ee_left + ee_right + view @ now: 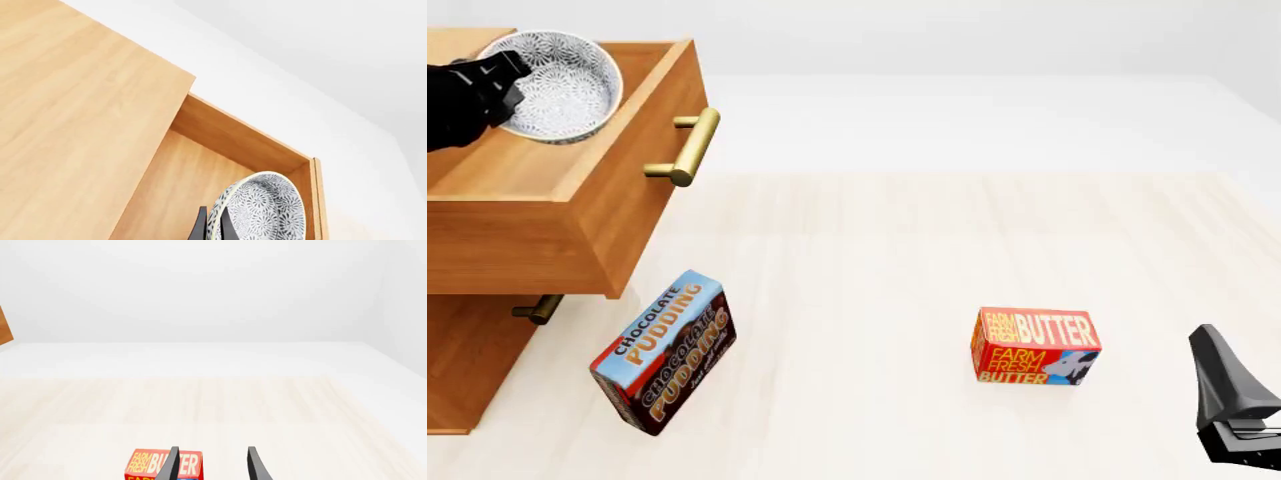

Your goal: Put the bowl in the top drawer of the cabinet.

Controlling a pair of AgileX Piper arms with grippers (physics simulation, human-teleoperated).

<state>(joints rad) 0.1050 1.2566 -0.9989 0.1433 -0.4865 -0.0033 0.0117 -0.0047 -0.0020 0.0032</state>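
Note:
The white bowl (558, 88) with its grey-blue dotted pattern hangs tilted over the inside of the pulled-out top drawer (627, 190). My left gripper (490, 85) is shut on its rim. In the left wrist view the bowl (261, 207) is pinched at its edge between the dark fingers (200, 227), with the drawer's wooden floor (187, 185) behind it. The cabinet (467, 370) stands at the far left, and its top (73, 115) fills much of the left wrist view. My right gripper (1214, 360) is open low at the right, far from the cabinet, with nothing between its fingers (257, 466).
A brass bar handle (687, 148) juts from the top drawer's front; the lower drawer's handle (541, 308) shows beneath it. A chocolate pudding box (665, 350) stands tilted in front of the cabinet. A red butter box (1034, 347) sits just ahead of my right gripper (212, 467).

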